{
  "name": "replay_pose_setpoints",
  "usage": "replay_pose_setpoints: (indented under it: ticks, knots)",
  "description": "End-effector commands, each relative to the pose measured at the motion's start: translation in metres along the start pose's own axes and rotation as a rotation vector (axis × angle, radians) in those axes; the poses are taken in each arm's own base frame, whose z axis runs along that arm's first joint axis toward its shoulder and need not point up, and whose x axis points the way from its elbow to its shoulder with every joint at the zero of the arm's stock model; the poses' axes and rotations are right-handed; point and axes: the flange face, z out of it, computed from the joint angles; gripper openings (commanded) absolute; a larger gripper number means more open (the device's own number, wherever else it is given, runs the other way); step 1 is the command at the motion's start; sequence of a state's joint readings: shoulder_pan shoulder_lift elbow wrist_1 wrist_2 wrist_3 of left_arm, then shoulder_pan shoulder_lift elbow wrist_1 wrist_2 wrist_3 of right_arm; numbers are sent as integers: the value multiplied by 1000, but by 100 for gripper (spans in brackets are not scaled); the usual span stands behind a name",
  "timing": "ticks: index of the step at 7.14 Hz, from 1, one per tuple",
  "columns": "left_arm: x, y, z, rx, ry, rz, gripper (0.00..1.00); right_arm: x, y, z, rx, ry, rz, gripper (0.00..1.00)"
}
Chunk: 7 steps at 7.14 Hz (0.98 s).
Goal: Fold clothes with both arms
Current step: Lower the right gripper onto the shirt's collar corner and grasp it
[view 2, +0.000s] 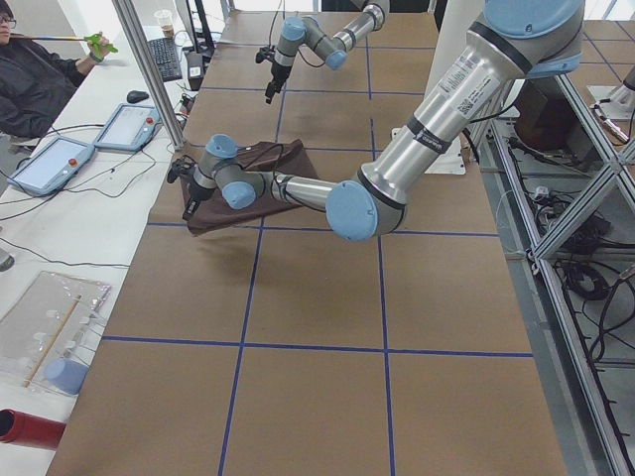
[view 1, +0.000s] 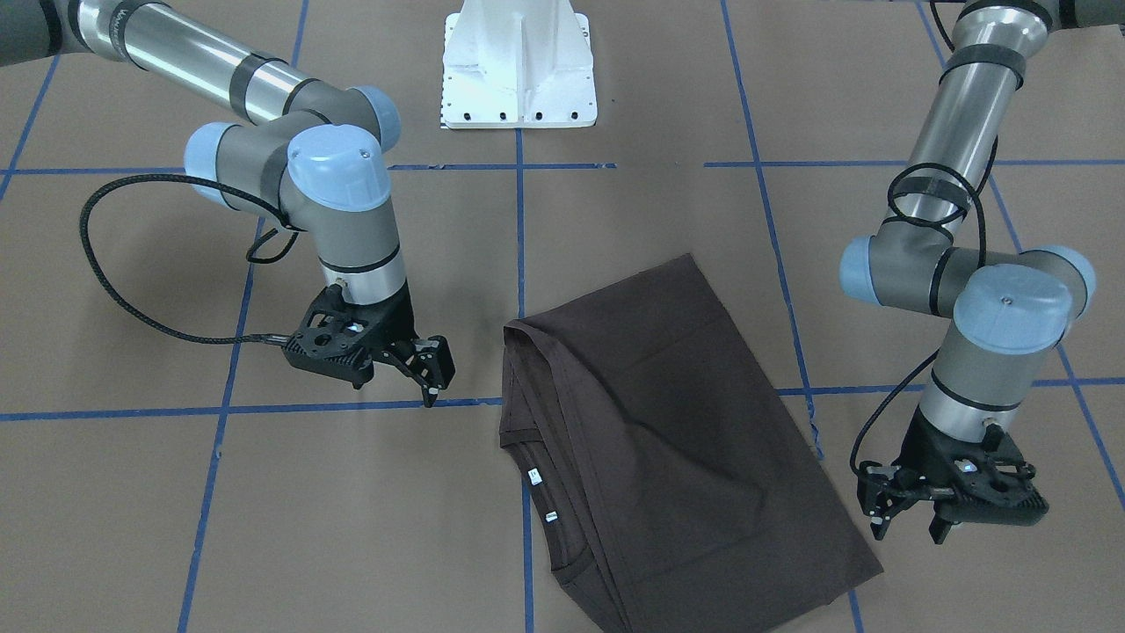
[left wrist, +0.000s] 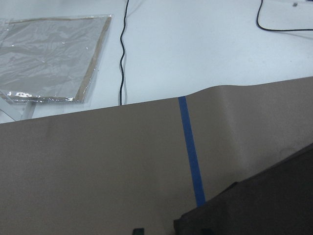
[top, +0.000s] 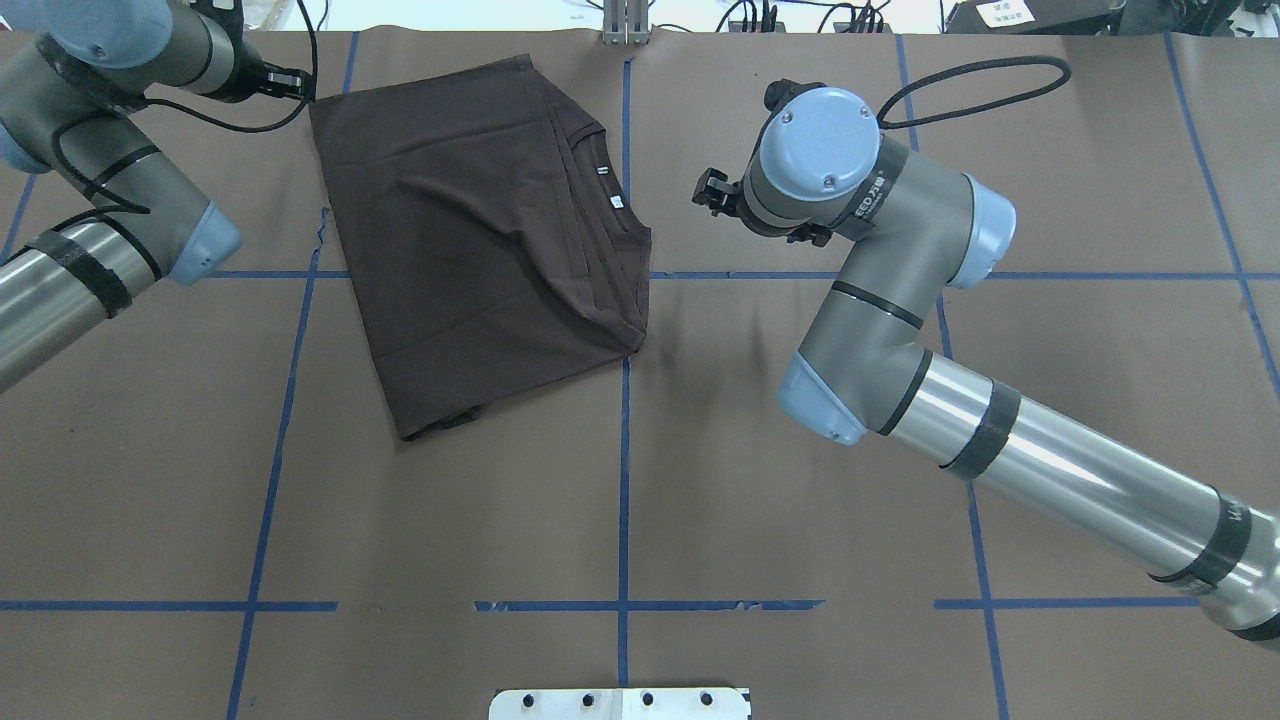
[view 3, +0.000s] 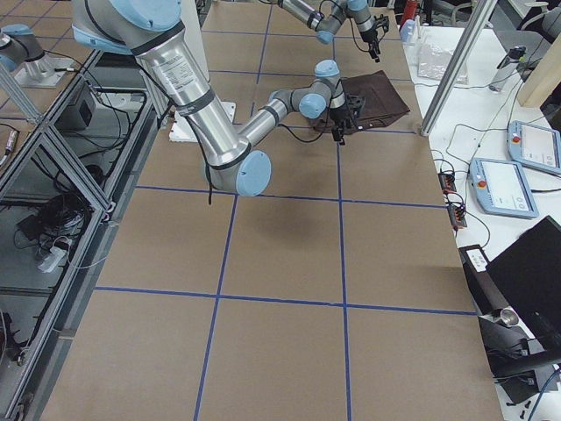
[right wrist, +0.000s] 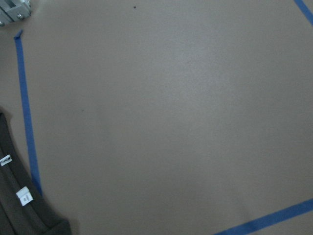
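Currently in hand: a pause between folds, as I judge it; neither arm is holding cloth.
Shirt: the dark brown shirt (view 1: 668,440) lies flat on the paper-covered table (view 1: 352,545), towards the side away from the robot's base, and is already folded into a rough slanted rectangle.
Layered edge: the stacked layers, the collar (view 1: 517,437) and two white neck tags (view 1: 533,477) show along the edge that faces the right arm.
Left gripper: the left gripper (view 1: 910,525) hangs just beside the opposite long edge, near a corner. Its fingers are spread, it holds nothing and it is clear of the cloth.
Right gripper: the right gripper (view 1: 431,374) hovers near the collar edge, apart from the shirt, over a blue tape line (view 1: 264,409). It grips nothing, and its fingers are spread wide.
Progress: probably past the middle, since one crosswise fold would make a compact packet.
Next move calls for: each arm to come down on a corner at the same end, pinch every layer there, then lift and carry that end over the other in step with its partner.
Care needed: pinching only the top layer would pull the earlier fold apart, and uneven travel would skew the edges.
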State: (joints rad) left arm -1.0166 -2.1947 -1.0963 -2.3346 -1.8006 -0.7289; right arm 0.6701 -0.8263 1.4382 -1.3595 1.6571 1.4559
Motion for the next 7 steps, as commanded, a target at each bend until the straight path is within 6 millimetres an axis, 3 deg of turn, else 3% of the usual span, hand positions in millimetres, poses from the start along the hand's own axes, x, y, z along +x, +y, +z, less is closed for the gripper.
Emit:
replay_pose_setpoints:
  ticks: [1, 2, 3, 4, 7]
  knots:
    - [16, 14, -6, -6, 37, 15, 100, -63, 28, 7, 23, -4, 8, 99]
    - [20, 17, -5, -8, 42, 18, 100, -76, 41, 22, 51, -38, -6, 94]
    - [23, 19, -4, -11, 44, 21, 100, -85, 50, 33, 46, -34, -14, 83]
    - [26, 21, -4, -13, 48, 22, 100, -87, 59, 36, 42, -30, -24, 77]
    - [27, 22, -2, -16, 48, 25, 100, -87, 81, 48, 52, -12, -44, 73]
